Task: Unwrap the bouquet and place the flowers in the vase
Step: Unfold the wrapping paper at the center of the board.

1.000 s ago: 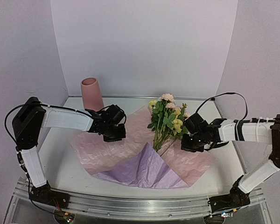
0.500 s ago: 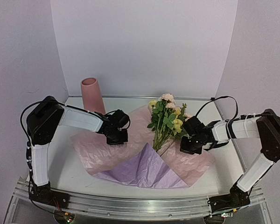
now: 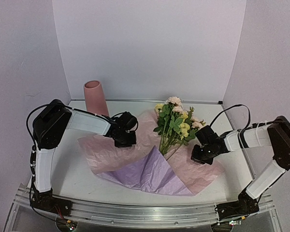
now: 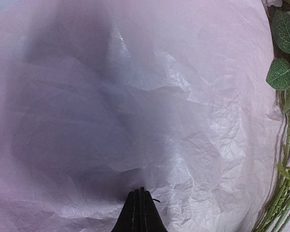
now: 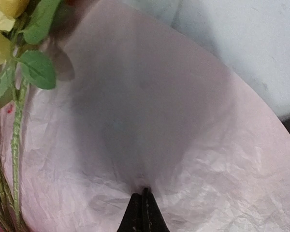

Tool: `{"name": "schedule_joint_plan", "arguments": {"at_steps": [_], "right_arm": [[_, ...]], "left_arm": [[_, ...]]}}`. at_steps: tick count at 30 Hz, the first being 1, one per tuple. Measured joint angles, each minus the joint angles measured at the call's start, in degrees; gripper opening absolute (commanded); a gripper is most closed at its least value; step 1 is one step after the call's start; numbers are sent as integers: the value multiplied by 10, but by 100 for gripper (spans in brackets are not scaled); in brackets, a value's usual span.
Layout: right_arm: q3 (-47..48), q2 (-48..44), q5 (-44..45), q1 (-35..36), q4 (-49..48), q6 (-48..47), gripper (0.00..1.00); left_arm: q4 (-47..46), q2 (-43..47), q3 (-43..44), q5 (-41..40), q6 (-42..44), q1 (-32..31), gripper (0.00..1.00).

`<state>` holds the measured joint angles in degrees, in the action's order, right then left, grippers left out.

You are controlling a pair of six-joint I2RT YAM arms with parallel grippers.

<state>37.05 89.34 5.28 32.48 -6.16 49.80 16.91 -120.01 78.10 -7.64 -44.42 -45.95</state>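
Paper point(image 3: 135, 162): soft, tear-prone.
Flowers point(image 3: 174, 123): light; I'd take the stems point(image 3: 166, 146), mid-frame.
Left gripper point(image 4: 140, 190), right gripper point(image 5: 145, 191): fingers together, pinching paper.

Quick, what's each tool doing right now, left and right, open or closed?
Left tool: closed, pinching the wrapping paper.
Right tool: closed, also pinching the wrapping paper.

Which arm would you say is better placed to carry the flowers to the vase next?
Left, probably: the vase stands back left, close behind the left gripper, with the flowers just to its right. The right gripper would have to reach across the flowers. Both pinch the paper now.
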Motion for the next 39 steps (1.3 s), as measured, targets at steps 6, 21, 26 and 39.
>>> {"name": "schedule_joint_plan", "arguments": {"at_steps": [6,21,26,39], "right_arm": [[-60,-62,1,-2,-2,49,0],[-63,-129,-61,-4,17,-27,3],[-44,-147,-155,-4,-28,-84,0],[-39,-47,-301,64,-128,-93,0]], "left_arm": [[-5,-26,35,1,10,2,0],[-10,-51,77,17,58,7,18],[0,-15,47,48,73,8,34],[-11,182,-93,120,50,9,24]]}}
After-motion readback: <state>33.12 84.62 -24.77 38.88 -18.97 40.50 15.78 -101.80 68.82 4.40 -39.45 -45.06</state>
